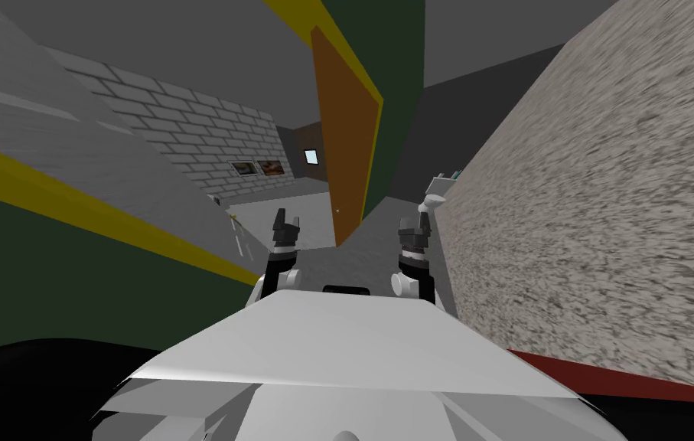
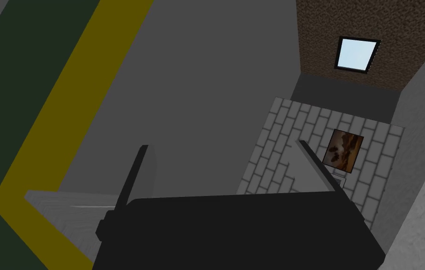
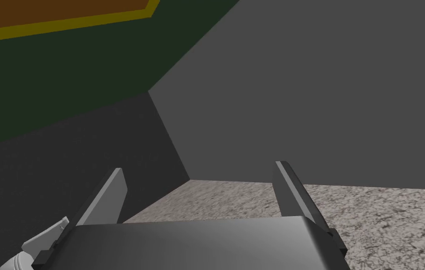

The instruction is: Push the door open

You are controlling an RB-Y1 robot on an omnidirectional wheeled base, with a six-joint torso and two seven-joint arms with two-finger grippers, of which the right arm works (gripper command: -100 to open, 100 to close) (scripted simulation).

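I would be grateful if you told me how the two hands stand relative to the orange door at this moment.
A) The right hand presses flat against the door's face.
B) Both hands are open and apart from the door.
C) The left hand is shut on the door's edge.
B: in the head view the left hand and right hand sit either side of the orange door, apart from it, and each wrist view shows its hand open and empty.

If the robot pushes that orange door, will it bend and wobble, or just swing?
Probably just swing: the door looks like one flat, stiff slab, and it stands partly open from its yellow frame. It likely won't tip, since it stands straight up. It may feel heavy, as it towers over the left gripper and right gripper.
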